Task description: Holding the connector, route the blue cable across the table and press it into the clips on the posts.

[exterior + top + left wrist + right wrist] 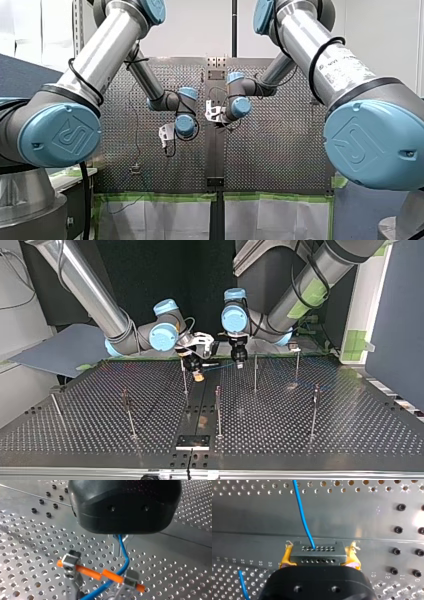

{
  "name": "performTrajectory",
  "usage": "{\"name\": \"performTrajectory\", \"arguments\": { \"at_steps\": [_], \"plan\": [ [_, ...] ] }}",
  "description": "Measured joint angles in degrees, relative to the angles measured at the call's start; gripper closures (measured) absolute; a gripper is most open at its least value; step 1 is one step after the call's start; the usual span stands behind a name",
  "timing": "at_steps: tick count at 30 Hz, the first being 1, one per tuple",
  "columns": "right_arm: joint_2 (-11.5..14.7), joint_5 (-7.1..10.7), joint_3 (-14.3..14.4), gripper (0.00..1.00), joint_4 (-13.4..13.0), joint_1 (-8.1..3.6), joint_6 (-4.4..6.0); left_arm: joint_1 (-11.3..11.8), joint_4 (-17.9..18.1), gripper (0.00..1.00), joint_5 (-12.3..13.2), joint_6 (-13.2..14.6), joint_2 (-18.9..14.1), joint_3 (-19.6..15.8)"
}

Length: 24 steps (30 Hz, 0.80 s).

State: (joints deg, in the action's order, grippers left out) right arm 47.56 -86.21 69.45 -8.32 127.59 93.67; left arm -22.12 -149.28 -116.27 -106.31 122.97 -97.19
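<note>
Quick status from us. Our right gripper has its yellow-padded jaws clamped on both sides of the grey connector, so the connector sits squarely between them. The blue cable leaves the connector's face and runs straight out ahead of that gripper, over the table.

The left gripper is trickier. The cable comes out from under its black housing, but the housing hides too much, so we honestly can't tell if it's pinched or just loose in there. Just ahead of that gripper is a clip with orange bars, and the cable crosses right at those bars. We can't say whether it's properly seated.

Our read is that we're on the first clip and most of the routing is left. In the top view the other posts don't seem to carry any cable, though it's too thin to be sure.

For the next move we'd keep the connector grip firm, take up the slack between the two grippers, line the cable up over the gap in the clip and push down gently. If there's too much sideways pull it'll probably pop back out.
</note>
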Motion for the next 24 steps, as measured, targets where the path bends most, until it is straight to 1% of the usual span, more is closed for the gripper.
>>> {"name": "performTrajectory", "arguments": {
  "at_steps": [5,10,14,17,21,24],
  "plan": [
    [0.0,0.05,0.0,1.0,0.0,-0.1,-0.02,-0.2,-0.6,1.0,-0.2,0.2,-0.4,0.1],
    [0.1,0.07,-0.1,1.0,0.1,-0.19,-0.24,-0.3,-1.1,1.0,-0.3,-0.2,-2.2,0.1],
    [1.2,0.07,-0.2,1.0,1.1,-0.43,-0.14,-0.3,-1.4,1.0,-0.5,-0.5,-4.0,0.1],
    [2.5,0.07,-0.2,1.0,1.8,-0.52,0.37,-0.5,-2.0,1.0,-0.4,-0.5,-5.3,0.1],
    [4.6,0.11,-0.2,1.0,3.1,-0.55,1.71,-0.8,-3.2,1.0,-0.5,-0.3,-7.2,0.1],
    [6.1,0.14,-0.2,1.0,4.3,-0.56,2.27,-1.1,-4.4,1.0,-0.6,-0.1,-8.8,0.1]
  ]
}}
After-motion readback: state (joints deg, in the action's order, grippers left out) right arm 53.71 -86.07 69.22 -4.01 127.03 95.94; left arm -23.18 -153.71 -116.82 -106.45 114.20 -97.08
